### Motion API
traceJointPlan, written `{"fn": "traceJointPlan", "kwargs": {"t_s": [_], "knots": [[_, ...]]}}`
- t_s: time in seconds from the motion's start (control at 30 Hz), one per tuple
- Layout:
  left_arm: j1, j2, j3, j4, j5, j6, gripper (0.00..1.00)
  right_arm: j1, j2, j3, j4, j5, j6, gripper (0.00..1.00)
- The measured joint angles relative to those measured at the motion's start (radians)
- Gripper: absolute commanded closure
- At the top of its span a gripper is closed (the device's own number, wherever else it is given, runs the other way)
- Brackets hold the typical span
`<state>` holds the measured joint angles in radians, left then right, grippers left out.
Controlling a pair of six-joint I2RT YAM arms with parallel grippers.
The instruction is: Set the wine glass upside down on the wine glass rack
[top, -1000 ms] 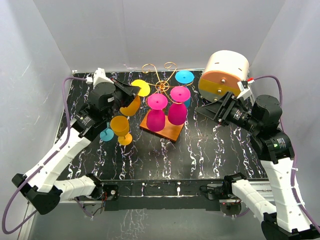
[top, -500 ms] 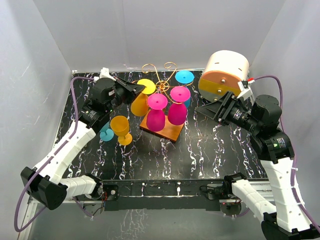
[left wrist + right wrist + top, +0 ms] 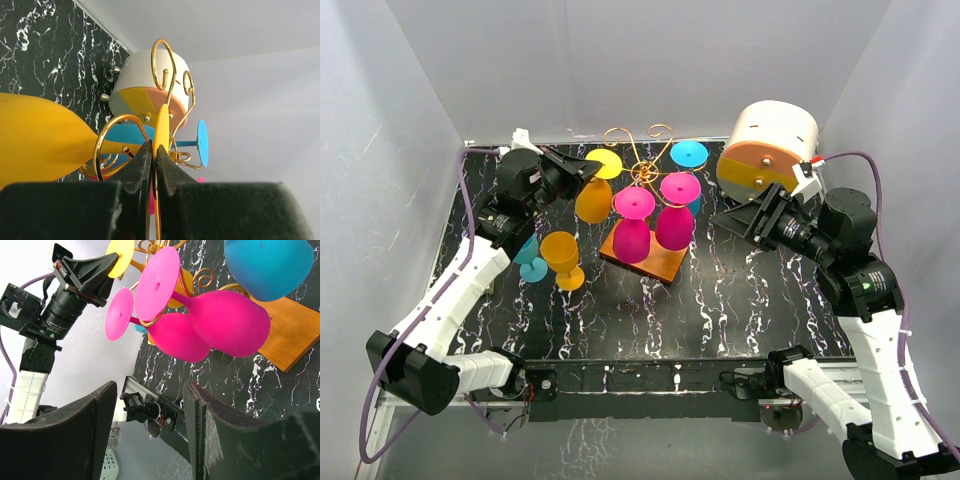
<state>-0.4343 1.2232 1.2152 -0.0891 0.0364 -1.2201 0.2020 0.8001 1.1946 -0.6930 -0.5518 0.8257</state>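
Observation:
My left gripper [image 3: 582,170] is shut on the foot of a yellow wine glass [image 3: 593,200], held upside down and tilted beside the left scroll arms of the gold wire rack [image 3: 642,148]. In the left wrist view the fingers [image 3: 142,162] pinch the yellow foot [image 3: 162,127] edge-on, and the stem passes through a gold wire loop [image 3: 102,142]. Two magenta glasses [image 3: 633,228] hang upside down over the rack's wooden base [image 3: 660,265]. A blue glass [image 3: 690,155] hangs at the back. My right gripper [image 3: 732,220] is open and empty to the right of the rack.
A second yellow glass [image 3: 562,256] stands upright on the black marbled table left of the rack, with a blue glass [image 3: 531,262] beside it. A round white and orange drum [image 3: 770,150] sits at the back right. White walls enclose the table.
My left gripper has carried the yellow glass back against the rack's left arms, with the bowl swung more under the foot. The right arm has barely moved.

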Motion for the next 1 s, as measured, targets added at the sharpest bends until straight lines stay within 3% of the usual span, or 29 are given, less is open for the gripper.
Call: {"fn": "traceJointPlan", "kwargs": {"t_s": [1.0], "knots": [[0.119, -0.032, -0.003, 0.021, 0.119, 0.029, 1.00, 0.000, 0.006, -0.015, 0.001, 0.003, -0.004, 0.47]]}}
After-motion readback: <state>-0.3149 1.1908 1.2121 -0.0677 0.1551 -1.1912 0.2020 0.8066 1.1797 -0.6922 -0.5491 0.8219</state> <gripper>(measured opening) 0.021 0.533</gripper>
